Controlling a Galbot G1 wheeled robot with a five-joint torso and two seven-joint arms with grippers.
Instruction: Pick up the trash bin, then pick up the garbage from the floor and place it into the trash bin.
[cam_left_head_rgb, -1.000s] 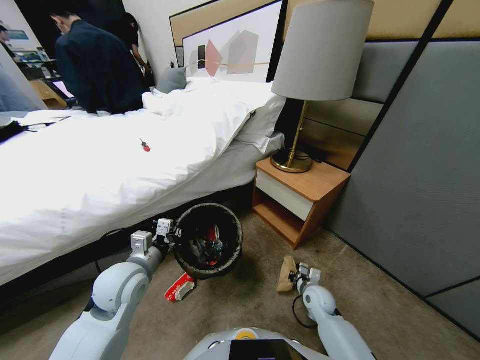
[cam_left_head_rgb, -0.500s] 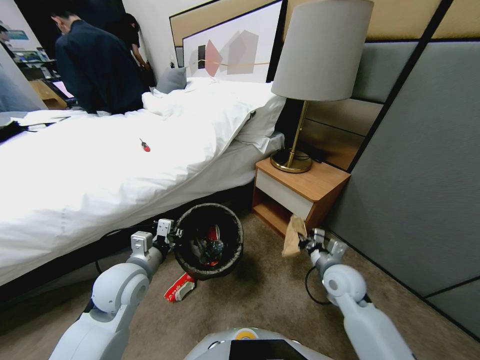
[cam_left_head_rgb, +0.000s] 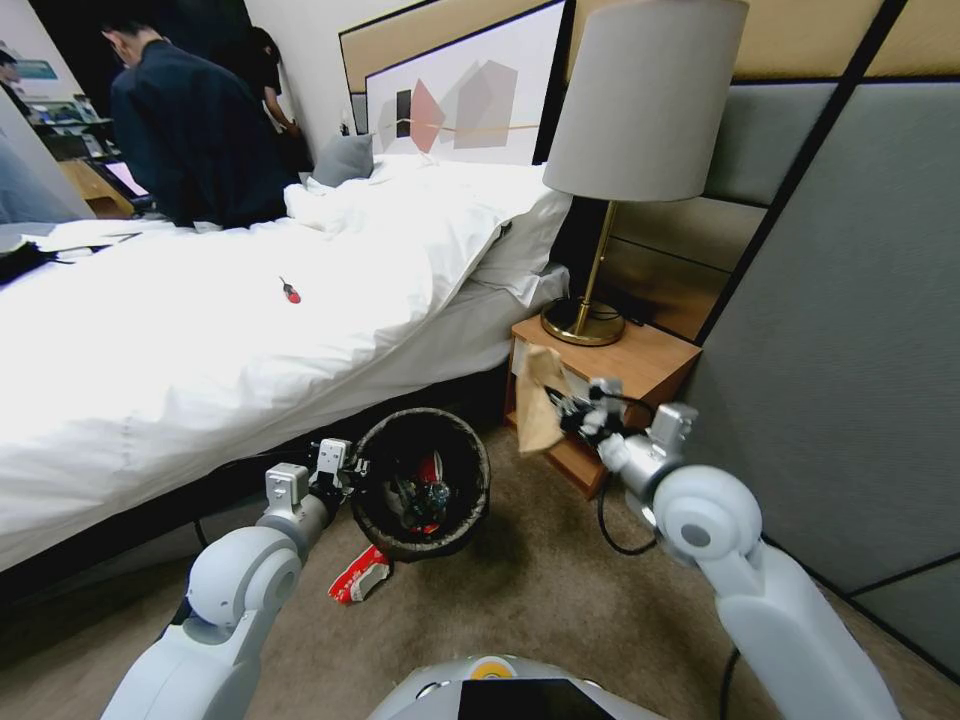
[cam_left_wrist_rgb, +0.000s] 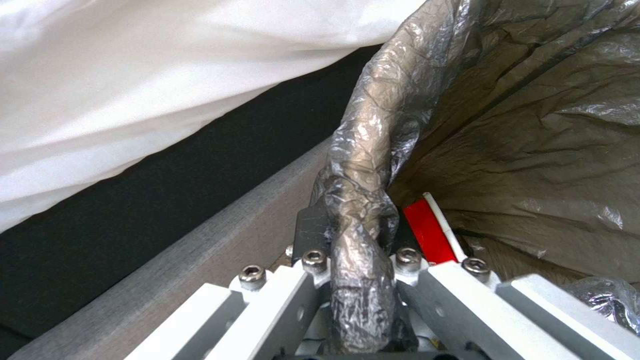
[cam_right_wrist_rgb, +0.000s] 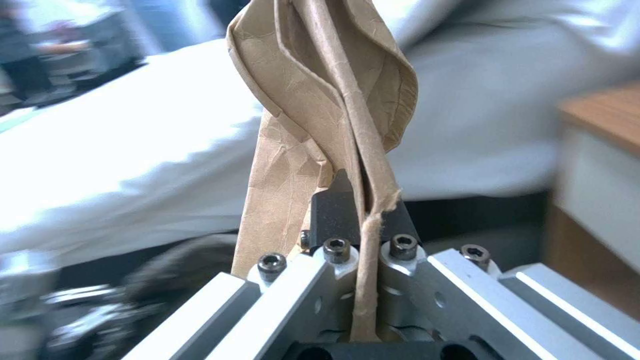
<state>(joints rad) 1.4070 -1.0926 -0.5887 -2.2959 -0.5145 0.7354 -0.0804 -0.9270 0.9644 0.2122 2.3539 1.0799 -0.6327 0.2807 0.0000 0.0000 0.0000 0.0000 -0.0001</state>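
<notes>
bedroom | bed (cam_left_head_rgb: 250, 300) | lamp (cam_left_head_rgb: 630, 150) | nightstand (cam_left_head_rgb: 620, 390)

The trash bin (cam_left_head_rgb: 420, 485) is held above the floor (cam_left_head_rgb: 520, 600) between the bed (cam_left_head_rgb: 200, 340) at left and the nightstand (cam_left_head_rgb: 640, 375) at right.
</notes>
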